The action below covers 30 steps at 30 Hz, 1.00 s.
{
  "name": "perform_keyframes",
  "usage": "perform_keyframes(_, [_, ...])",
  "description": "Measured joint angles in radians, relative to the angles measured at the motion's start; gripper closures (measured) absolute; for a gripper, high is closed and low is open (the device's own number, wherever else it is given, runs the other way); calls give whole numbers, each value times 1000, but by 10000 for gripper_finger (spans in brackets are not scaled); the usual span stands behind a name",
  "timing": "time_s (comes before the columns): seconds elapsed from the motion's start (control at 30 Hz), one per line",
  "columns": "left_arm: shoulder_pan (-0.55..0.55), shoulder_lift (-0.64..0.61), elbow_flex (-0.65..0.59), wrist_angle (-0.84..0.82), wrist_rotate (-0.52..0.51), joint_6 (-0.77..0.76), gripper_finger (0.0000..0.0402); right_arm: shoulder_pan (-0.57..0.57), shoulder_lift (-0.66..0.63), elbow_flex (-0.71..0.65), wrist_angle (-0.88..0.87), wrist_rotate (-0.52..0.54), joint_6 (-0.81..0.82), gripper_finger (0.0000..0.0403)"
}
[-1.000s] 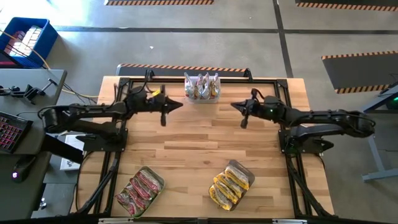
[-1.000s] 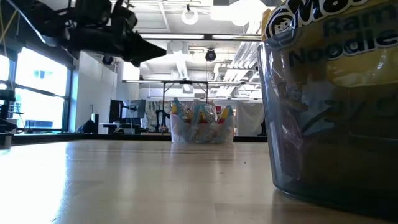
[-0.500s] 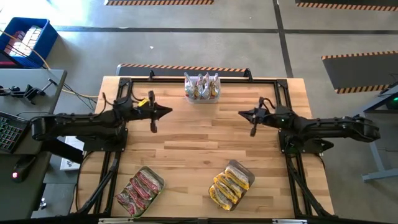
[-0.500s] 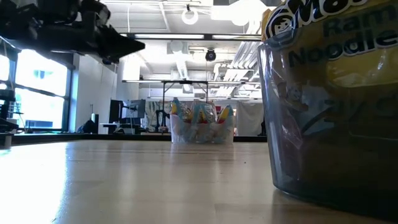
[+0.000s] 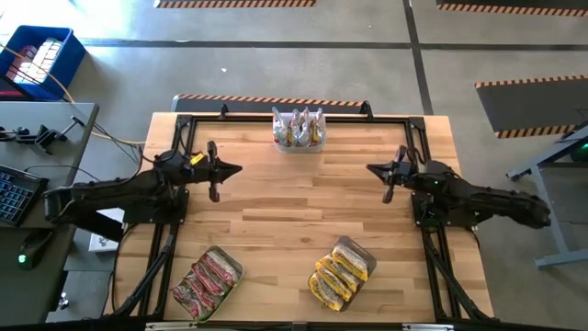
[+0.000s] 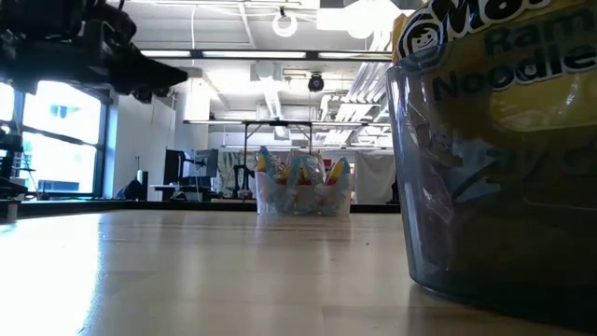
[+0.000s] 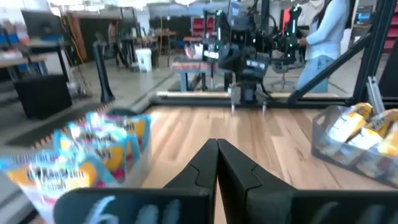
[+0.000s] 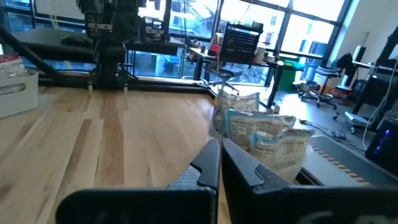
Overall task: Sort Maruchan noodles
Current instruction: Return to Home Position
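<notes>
The noodle packets stand sorted in three clear tubs. Greenish-silver ones fill the tub at the table's far edge, middle. Pink-red ones are near left and yellow ones near right, the latter looming close in the low view. My left gripper hovers shut over the table's left side, pointing right; its fingertips meet in its wrist view. My right gripper hovers shut over the right side, pointing left. Neither holds anything.
Bare wooden tabletop lies between the two grippers and the tubs. A black frame runs round the table's edges. A person stands beyond the table in the left wrist view. A desk with gear sits left of the table.
Both arms have drawn back from the table's middle, the left gripper toward the left edge and the right gripper toward the right edge, each also a little nearer. Both stayed shut and empty. The tubs and packets have not moved.
</notes>
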Motion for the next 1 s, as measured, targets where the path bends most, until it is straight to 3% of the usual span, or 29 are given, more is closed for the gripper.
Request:
perform_keyframes(0.23, [0, -185, -27, -207, -4, -35, 401, 0, -221, 0, -228, 17, 21, 403])
perform_keyframes(0.6, [0, -424, -28, -413, -90, -39, 401, 0, -219, 3, -245, 54, 48, 403])
perform_keyframes(0.83, [0, -468, -28, -468, -193, -37, 401, 0, -219, 3, -250, 28, 77, 403])
perform_keyframes(1.0, [0, -468, -28, -484, -190, -59, 401, 0, -219, 3, -250, 30, 85, 403])
